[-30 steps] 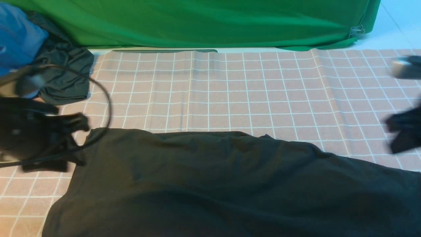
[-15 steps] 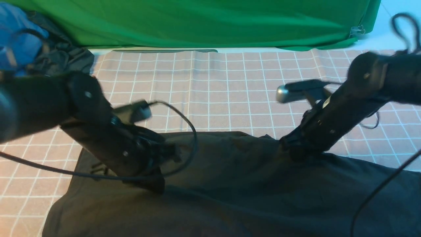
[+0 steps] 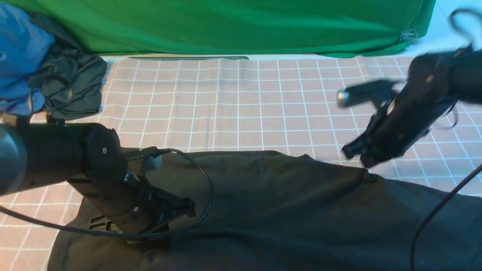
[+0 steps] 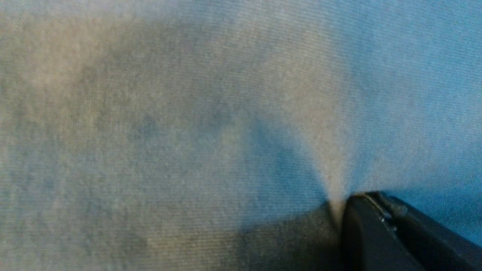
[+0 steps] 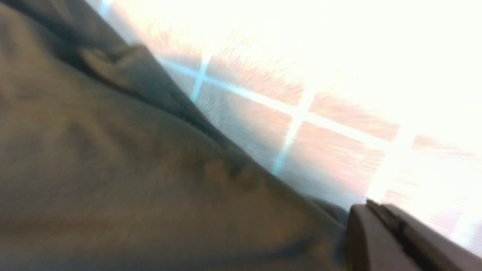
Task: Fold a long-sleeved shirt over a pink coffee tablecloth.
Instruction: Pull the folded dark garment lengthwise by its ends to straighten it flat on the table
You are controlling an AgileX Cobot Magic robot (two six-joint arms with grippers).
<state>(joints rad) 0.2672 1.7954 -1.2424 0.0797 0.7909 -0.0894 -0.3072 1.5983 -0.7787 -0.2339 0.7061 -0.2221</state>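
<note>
Front view is showing the long-sleeved shirt lying spread and wrinkled over the near part of the pink coffee tablecloth, black fabric running out of frame at the near side. Left gripper is pressing down on the shirt's left part, jaws pressed together and pinching a small pucker of shirt fabric, as the left wrist view is showing. Slotted part of the left gripper is peeking out over the shirt just left of that arm. Right gripper is hanging tilted just above the shirt's far right edge, jaws pressed together; cannot tell if any cloth is caught. Green cloth is hanging well beyond the shirt. Blue garment and dark grey-green garment are sitting bunched together beyond the shirt's left end.
</note>
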